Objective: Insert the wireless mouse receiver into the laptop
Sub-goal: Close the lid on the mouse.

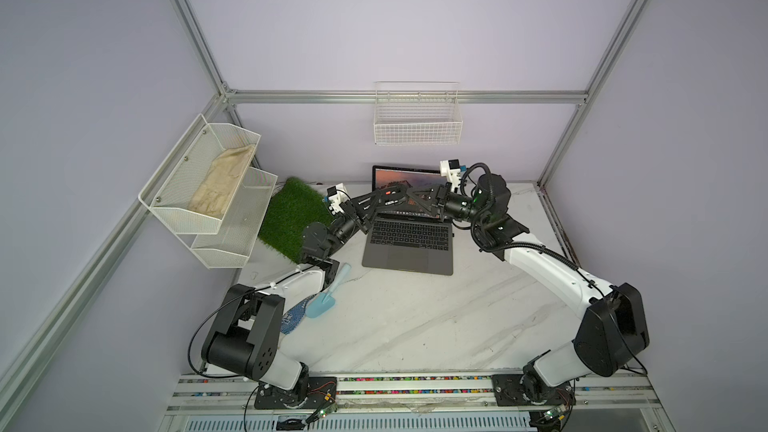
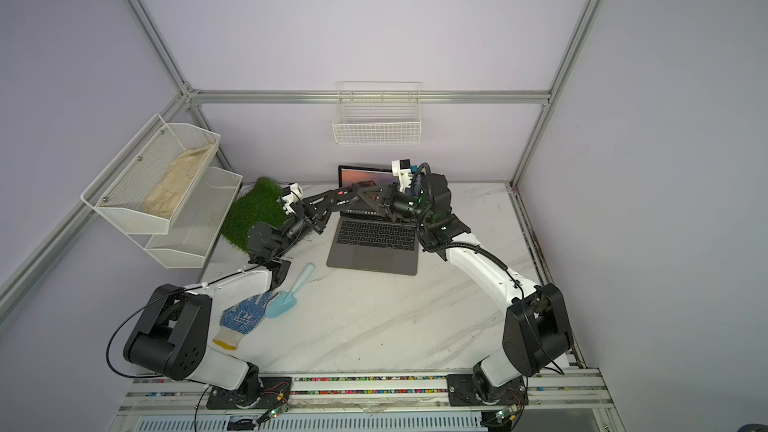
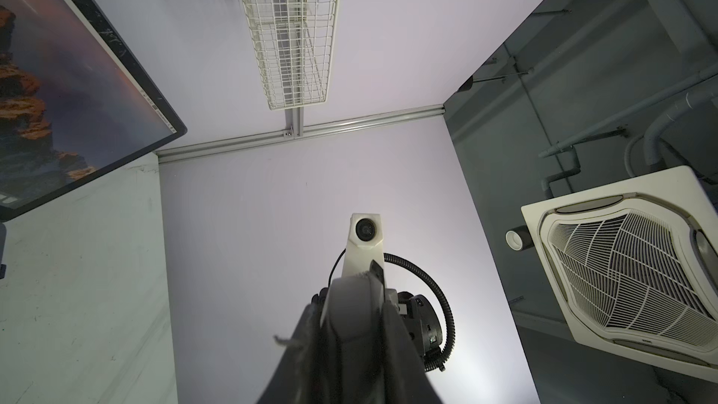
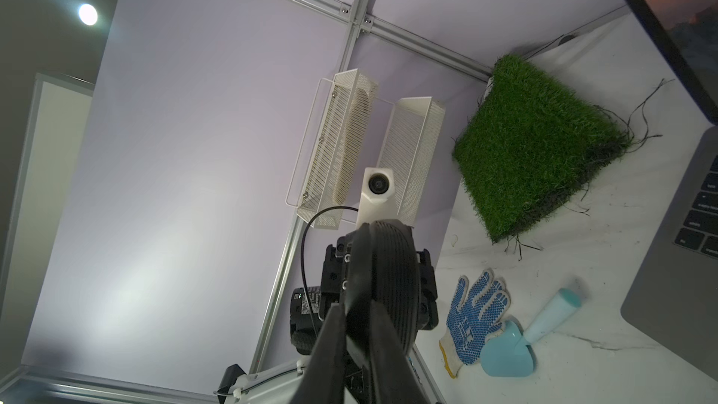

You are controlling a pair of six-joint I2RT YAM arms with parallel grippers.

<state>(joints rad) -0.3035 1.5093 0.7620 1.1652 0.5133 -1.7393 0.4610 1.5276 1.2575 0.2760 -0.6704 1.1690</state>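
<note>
Right wrist view: left jaws closed on black mouse, right jaws unclear, glove lettering blurred.

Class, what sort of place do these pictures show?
Probably a robot test booth: robot arms fixed to a rail, a metal frame round plain walls, a laptop on the table.

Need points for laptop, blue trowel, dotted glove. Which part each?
laptop [image 1: 407, 258], in a top view, on the trackpad.
blue trowel [image 2: 281, 304], in a top view, on the scoop blade.
dotted glove [image 2: 240, 317], in a top view, on the palm.
</note>
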